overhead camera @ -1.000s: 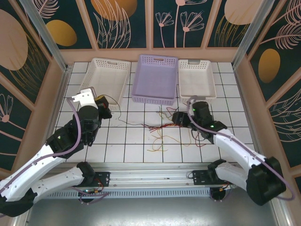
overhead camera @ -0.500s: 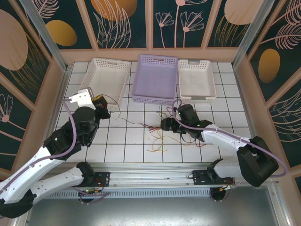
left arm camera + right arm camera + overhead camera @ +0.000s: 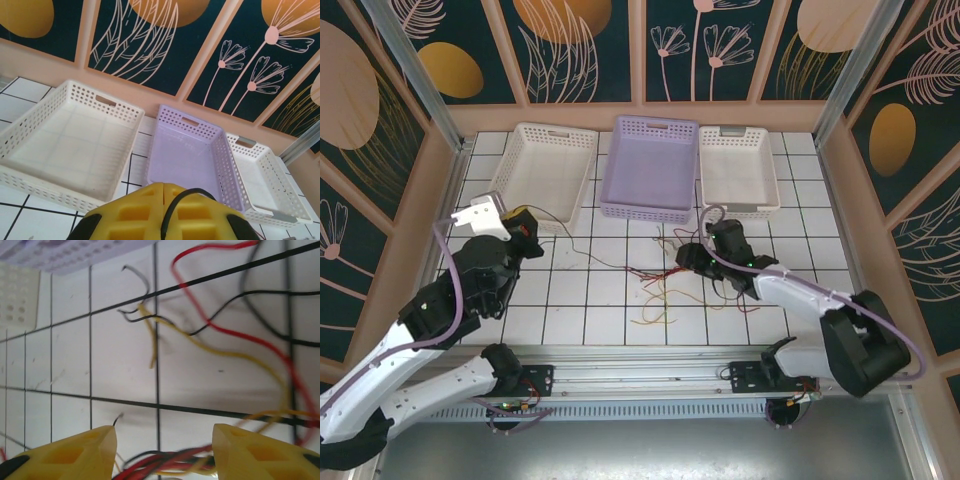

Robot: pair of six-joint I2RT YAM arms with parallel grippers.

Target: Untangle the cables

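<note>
The left gripper (image 3: pixel 164 187) was closed, apparently pinching a black cable (image 3: pixel 168 210). The cables (image 3: pixel 651 272) lay tangled on the middle tiles, nearer than the purple basket (image 3: pixel 648 210). The right gripper (image 3: pixel 165 440) stood open, fingers straddling the bundle.

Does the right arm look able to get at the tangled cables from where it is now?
Probably yes. The right gripper stands open, and a bundle of red, black and yellow cables lies between its fingers. Nothing blocks the way.
</note>
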